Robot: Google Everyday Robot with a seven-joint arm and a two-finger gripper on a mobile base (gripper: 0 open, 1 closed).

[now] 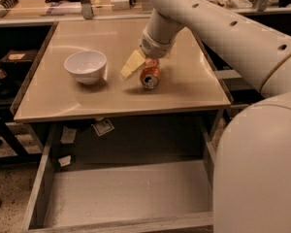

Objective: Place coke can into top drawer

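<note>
Hand (143, 68) at coke can (150, 78); can on side, right against it.

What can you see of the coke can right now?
The coke can is small and red-orange with pale markings, metal by its look. It lies on its side on the beige tabletop, a silver end facing the camera, to the right of the white bowl in the view. The gripper sits at its upper side; contact is unclear.

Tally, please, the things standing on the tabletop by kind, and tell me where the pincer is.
bowl: 1
can: 1
total: 2
The pincer is down at the can, over the tabletop.
</note>
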